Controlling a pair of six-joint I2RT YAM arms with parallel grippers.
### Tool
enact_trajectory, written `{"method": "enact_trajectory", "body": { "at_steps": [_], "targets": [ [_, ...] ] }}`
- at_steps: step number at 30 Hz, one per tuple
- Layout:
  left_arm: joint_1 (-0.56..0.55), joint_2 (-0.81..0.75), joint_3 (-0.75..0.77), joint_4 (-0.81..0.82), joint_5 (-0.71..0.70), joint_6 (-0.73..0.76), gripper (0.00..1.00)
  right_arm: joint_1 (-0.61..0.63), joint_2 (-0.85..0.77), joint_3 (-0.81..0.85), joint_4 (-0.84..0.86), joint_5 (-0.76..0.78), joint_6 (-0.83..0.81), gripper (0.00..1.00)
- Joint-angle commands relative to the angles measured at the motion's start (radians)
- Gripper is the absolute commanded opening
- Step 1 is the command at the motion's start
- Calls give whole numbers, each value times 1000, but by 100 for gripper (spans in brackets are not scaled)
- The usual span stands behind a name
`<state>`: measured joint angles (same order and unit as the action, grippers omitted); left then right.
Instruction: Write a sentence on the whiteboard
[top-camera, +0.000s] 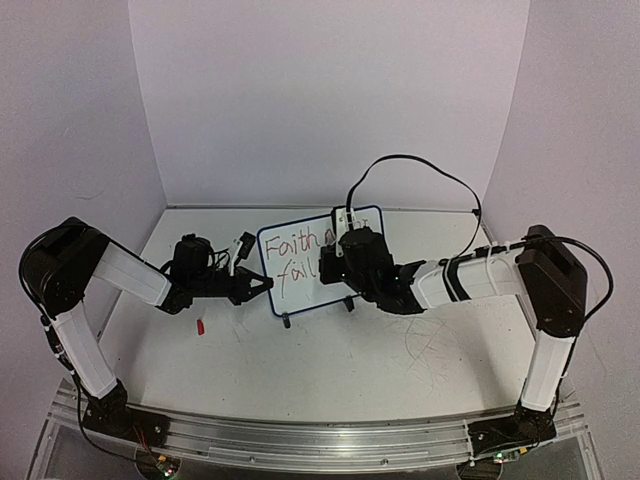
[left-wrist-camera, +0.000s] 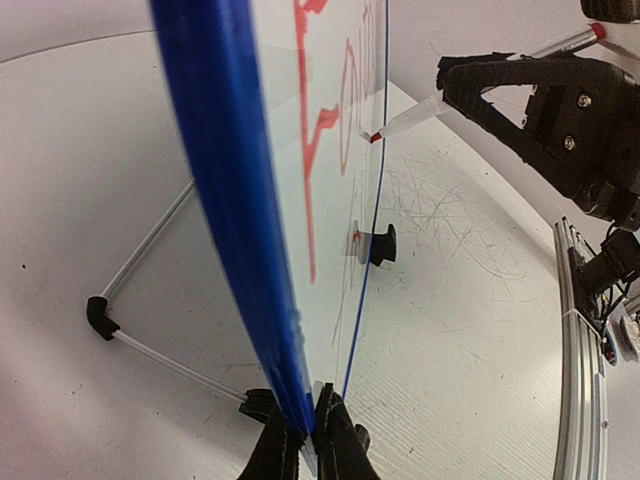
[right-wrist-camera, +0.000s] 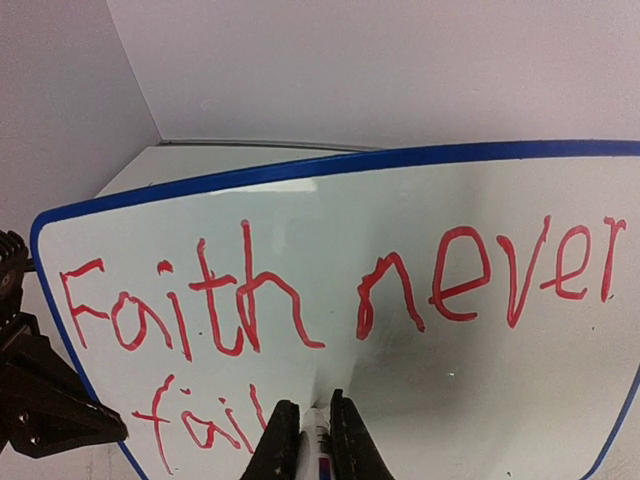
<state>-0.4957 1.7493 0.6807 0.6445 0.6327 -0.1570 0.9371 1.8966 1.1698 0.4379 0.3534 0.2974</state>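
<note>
Whiteboard (top-camera: 300, 298) stands on the tabletop (top-camera: 400, 370) — your left tool (left-wrist-camera: 305, 445) is clamped on its nine o'clock edge, likely to steady it. Right tool (right-wrist-camera: 307, 440), closed on the marker (left-wrist-camera: 410, 120), reaches in from three o'clock — tip just past "fail" in the sentence (right-wrist-camera: 300, 290).

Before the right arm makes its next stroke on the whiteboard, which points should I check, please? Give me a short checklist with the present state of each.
1. Left gripper shut on the whiteboard edge: ok.
2. Right gripper shut on the marker: ok.
3. Marker tip at the board face: ok.
4. Bare room to the right of "fail": ok.
5. The sentence finished: cannot tell; the fingers hide what follows "fail".
</note>
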Motion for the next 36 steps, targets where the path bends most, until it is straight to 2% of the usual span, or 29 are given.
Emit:
{"method": "enact_trajectory", "body": {
  "at_steps": [1, 16, 36],
  "targets": [
    [2, -1, 11, -63, -70, 61, 0, 1, 30, 38, 31, -1, 6, 0],
    [2, -2, 11, -64, -71, 62, 0, 9, 29, 7, 16, -14, 27, 0],
    [2, -2, 12, -65, -70, 62, 0, 9, 1, -32, 1, 46, 41, 0]
  ]
}}
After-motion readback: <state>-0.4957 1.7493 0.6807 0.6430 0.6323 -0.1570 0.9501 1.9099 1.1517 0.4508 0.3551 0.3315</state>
